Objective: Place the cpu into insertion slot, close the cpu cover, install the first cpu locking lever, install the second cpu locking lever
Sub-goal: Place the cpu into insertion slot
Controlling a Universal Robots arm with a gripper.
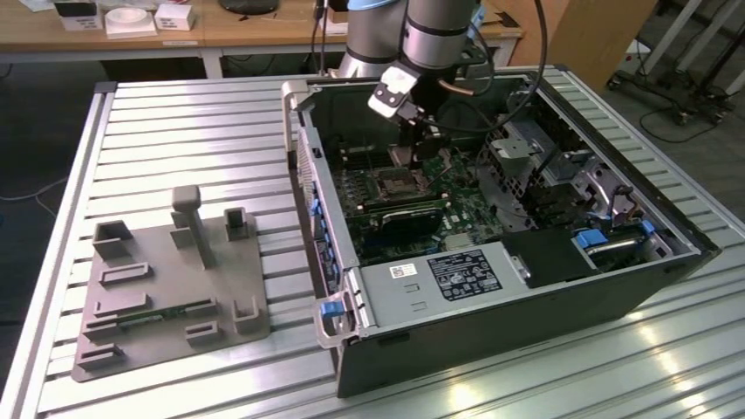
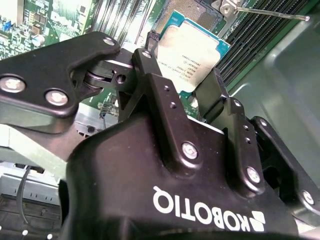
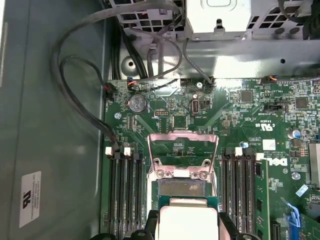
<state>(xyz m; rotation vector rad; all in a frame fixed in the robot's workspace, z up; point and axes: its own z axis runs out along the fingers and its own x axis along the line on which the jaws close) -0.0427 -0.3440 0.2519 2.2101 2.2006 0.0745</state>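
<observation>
Here, an open computer case (image 1: 524, 305) lies on its side on a slatted metal table (image 1: 187, 113). A grey fixture plate (image 1: 140, 345) rests on the table at the exterior view's left of the case. The robot arm (image 1: 431, 35) reaches down from the far side into the case. Its gripper (image 1: 406, 150) hangs over the green motherboard (image 1: 466, 214), just above the insertion slot (image 1: 390, 184).

In the second wrist view, the two black fingers (image 2: 160, 95) are clenched on opposite edges of the cpu (image 2: 196, 47). The chip's pale metal top faces the camera. A thin metal locking lever (image 2: 270, 13) juts out from a corner of the socket beyond the chip.

In the first wrist view, the cpu, gripped between the fingertips, overlaps the edge of the slot nearest the gripper. The slot's dark centre shows bare beyond the chip. Whether the chip touches the socket cannot be told.

The cpu cover (image 3: 183, 136) is swung open on its hinge, on the side of the slot away from the gripper. The board shows through its window. Long black memory slots (image 3: 125, 195) run along both flanks of the socket. A round coin battery (image 3: 137, 103) and loops of black cable (image 3: 75, 100) sit farther off, towards the case wall.
</observation>
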